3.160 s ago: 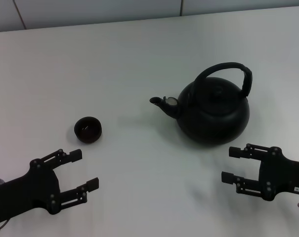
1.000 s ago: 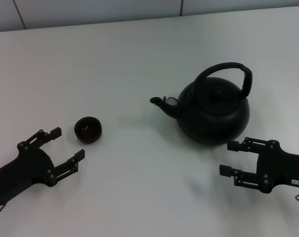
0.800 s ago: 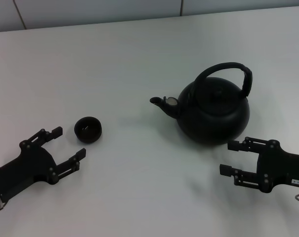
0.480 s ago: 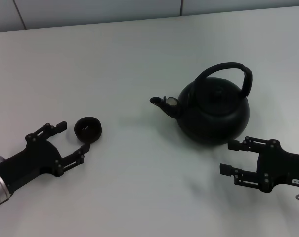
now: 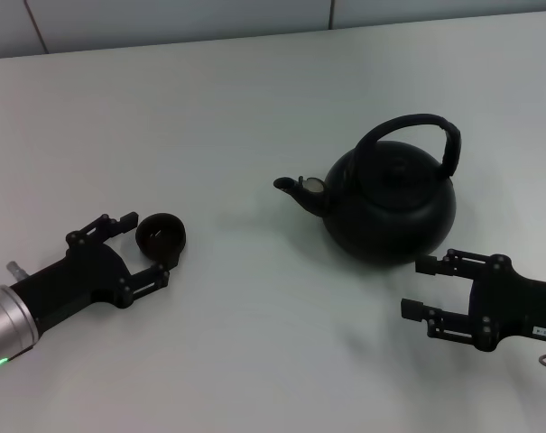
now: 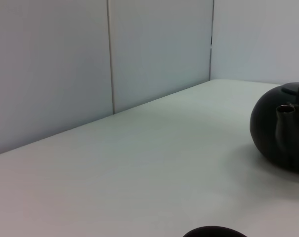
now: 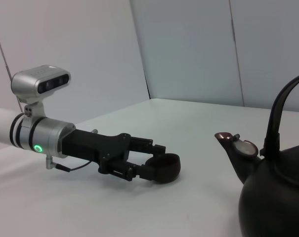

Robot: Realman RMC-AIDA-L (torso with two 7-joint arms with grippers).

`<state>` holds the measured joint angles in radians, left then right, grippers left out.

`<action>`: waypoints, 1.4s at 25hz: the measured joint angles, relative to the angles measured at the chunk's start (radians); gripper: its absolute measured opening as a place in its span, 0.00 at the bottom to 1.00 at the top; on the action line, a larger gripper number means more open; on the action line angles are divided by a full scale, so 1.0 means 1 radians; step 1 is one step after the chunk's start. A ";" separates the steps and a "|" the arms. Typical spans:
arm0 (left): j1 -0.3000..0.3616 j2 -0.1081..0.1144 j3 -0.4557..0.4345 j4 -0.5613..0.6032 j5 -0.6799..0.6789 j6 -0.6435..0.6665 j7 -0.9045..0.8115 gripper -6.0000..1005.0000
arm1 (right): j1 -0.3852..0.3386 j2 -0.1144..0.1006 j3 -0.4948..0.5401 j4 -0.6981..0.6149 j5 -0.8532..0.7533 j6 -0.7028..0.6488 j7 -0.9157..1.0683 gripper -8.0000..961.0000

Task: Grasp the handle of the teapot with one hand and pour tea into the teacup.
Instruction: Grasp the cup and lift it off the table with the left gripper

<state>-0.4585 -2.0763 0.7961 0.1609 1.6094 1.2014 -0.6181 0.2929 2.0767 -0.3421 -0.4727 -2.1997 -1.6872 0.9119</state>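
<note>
The left gripper (image 5: pixel 144 247) lies low over the white table (image 5: pixel 254 90), on the left side. Its two fingers (image 5: pixel 126 219) are spread apart, and the small dark teacup (image 5: pixel 161 237) sits at their tips, partly between them. In the right wrist view the fingers (image 7: pixel 145 142) reach to both sides of the teacup (image 7: pixel 161 168), but it cannot be seen whether they press on it. The teacup stands upright on the table.

Well to the right of these fingers stands the black teapot (image 5: pixel 390 203), upright on the table. Its short spout (image 5: pixel 295 187) points toward the teacup, and its arched handle (image 5: pixel 417 131) rises over the lid. Nothing holds the handle.

The right gripper (image 5: pixel 421 288) is just in front of the teapot, on the near right side of the table. Its fingers (image 5: pixel 430 267) are spread wide and hold nothing. Their tips point to the left, and the teapot is beyond them, close but apart.
</note>
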 joint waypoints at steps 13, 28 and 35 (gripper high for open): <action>-0.029 -0.002 0.002 -0.017 -0.001 -0.032 0.000 0.76 | 0.007 0.000 0.000 0.002 0.002 -0.002 0.012 0.70; -0.053 -0.002 0.001 -0.033 -0.002 -0.040 -0.009 0.76 | 0.013 0.000 0.000 0.002 0.002 0.001 0.013 0.70; -0.054 -0.002 0.002 -0.034 -0.005 -0.038 -0.011 0.71 | 0.014 0.000 0.000 0.002 0.002 0.001 0.013 0.70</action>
<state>-0.5127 -2.0783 0.7976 0.1272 1.6039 1.1635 -0.6291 0.3067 2.0767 -0.3421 -0.4709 -2.1981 -1.6859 0.9251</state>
